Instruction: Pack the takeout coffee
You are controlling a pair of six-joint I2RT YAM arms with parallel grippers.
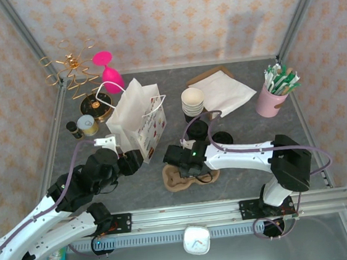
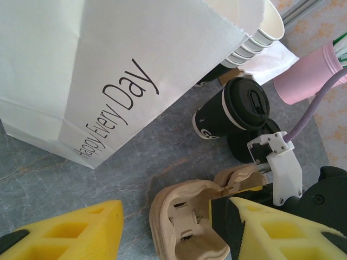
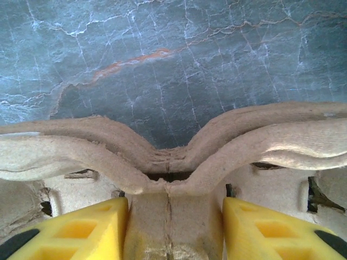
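Top view: two arms reach over a grey marbled counter (image 1: pixel 248 128). The coffee (image 2: pixel 238 105), a dark cup with a black lid, stands on the counter just in front of a stack of lidless cream cups (image 1: pixel 192 100). A white paper bag (image 1: pixel 136 115) is at its left and loose black lids (image 1: pixel 223 138) at its right. It lies beyond the pulp carrier (image 1: pixel 179 179) and apart from it, in none of the slots.

Right wrist view: the right gripper (image 3: pixel 173 216) is down on the carrier. Its yellow fingers (image 3: pixel 81 227) sit against either side of the central rib, which fills the gap between them. They are clamped on the carrier. The carrier's raised rim curves across the view, with bare counter beyond it.

Left wrist view: the left gripper (image 2: pixel 168 216) is high above the counter beside the bag, with its fingers apart and nothing between them. Past them lies the near end of the carrier, then the coffee. The bag's printed side reads "Happy Every Day". A pink cup (image 2: pixel 309 76) of sachets stands well to the right, at the back of the counter.
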